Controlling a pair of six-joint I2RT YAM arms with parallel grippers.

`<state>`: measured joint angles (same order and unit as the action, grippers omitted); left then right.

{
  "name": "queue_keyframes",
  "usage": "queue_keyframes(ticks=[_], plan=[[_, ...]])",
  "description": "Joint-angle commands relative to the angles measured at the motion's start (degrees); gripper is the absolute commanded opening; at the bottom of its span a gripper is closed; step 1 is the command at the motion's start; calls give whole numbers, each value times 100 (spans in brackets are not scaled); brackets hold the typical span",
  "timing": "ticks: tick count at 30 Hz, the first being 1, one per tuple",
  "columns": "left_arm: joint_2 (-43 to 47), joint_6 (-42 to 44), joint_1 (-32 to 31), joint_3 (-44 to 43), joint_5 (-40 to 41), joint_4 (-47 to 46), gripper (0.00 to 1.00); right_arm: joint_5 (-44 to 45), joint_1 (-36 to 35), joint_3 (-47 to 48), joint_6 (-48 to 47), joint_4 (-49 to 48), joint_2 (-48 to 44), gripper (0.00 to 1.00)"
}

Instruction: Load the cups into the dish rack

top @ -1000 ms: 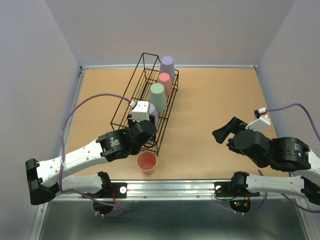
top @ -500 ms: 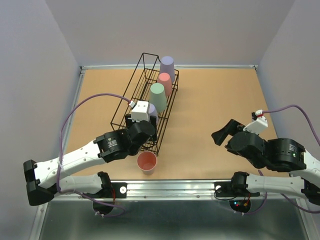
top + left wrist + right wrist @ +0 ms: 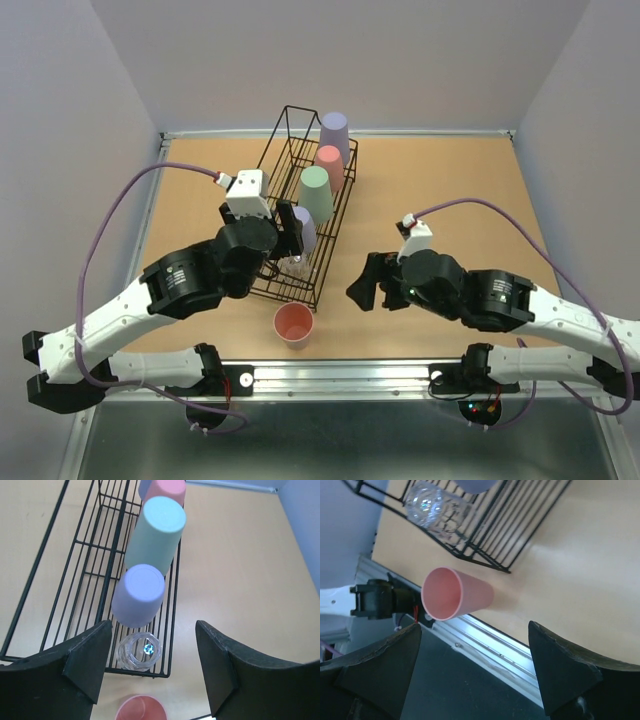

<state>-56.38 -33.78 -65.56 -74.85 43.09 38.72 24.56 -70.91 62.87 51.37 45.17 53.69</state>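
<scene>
A: The cups (image 3: 316,190): how do the arms stand to them?

B: The right arm reaches low and leftward over the table (image 3: 450,180). The right gripper (image 3: 362,290) points at the loose salmon-pink cup (image 3: 294,323), near it but apart, with its jaws spread wide and nothing between them. The left arm bends up over the near end of the dish rack (image 3: 258,170). The left gripper (image 3: 152,625) hangs above that end, its jaws also wide and empty.

A: And around them, near to far?

B: The loose salmon-pink cup stands mouth up on the table, just before the rack's near end. Inside, along the rack's right side, comes the clear cup (image 3: 137,651). Then come the near lavender cup (image 3: 139,595), the mint cup (image 3: 155,532), the pink cup (image 3: 329,163) and the far lavender cup (image 3: 334,132), those four bottom up. In the top view the left gripper hides part of the near lavender cup.

A: The count?

B: Six cups, five in the rack and one on the table. Two are lavender, two salmon-pink, one mint and one clear.
</scene>
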Motion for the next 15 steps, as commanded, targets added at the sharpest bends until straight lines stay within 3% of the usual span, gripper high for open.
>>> queue_keyframes(ticks=[1, 15], plan=[[118, -32, -27, -442, 340, 373, 79, -970, -10, 155, -734, -1238, 439, 92], [268, -744, -27, -698, 253, 918, 79, -1436, -1, -108, -260, -1950, 1785, 88]])
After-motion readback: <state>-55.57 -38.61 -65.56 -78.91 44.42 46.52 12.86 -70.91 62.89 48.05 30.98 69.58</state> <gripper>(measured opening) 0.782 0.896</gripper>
